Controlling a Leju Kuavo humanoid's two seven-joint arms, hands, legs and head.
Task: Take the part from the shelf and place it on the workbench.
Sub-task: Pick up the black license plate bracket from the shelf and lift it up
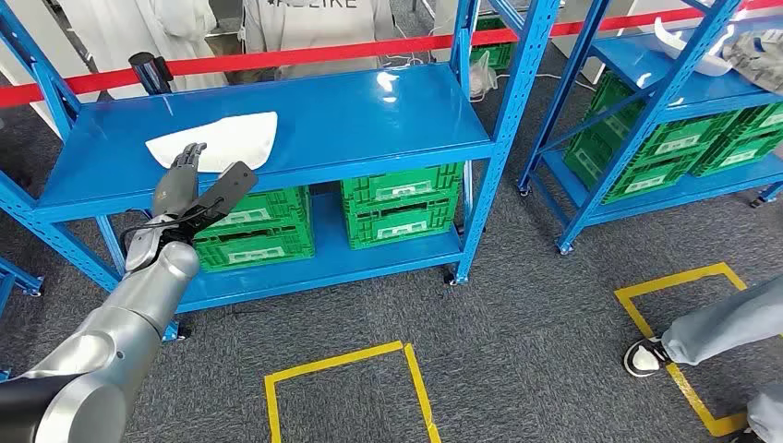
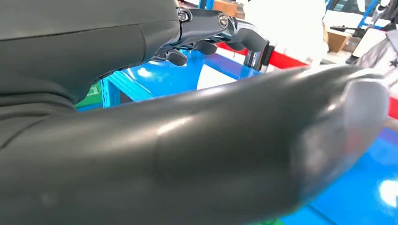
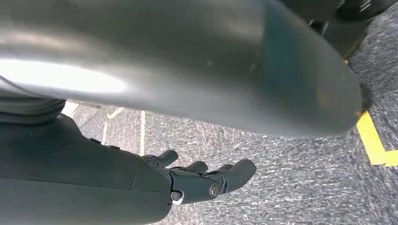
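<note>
A blue shelf stands on grey carpet; its top deck is the landmark here. A second blue rack stands to the right of the shelf, loaded with green crates; more green crates sit on the shelf's lower deck, under the top deck. Behind the shelf a red tape barrier runs across, with a person in a light top standing beyond it; another person's leg and shoe come in at the right, on a yellow floor marking; a second yellow square lies on the carpet in front of the shelf.

The left arm, silver, reaches up from below toward the shelf's front edge; the left hand is raised at that edge, fingers apart and holding nothing, its fingertips just at the part. The part, a flat white curved piece, lies on the top deck toward its left end, touching the deck; whether the fingers touch it cannot be told. In the left wrist view the thumb fills the near field and the white part shows beyond it on the blue deck.

The right hand hangs over the carpet, away from the shelf; its fingers are loosely curled, slightly apart, around nothing.
</note>
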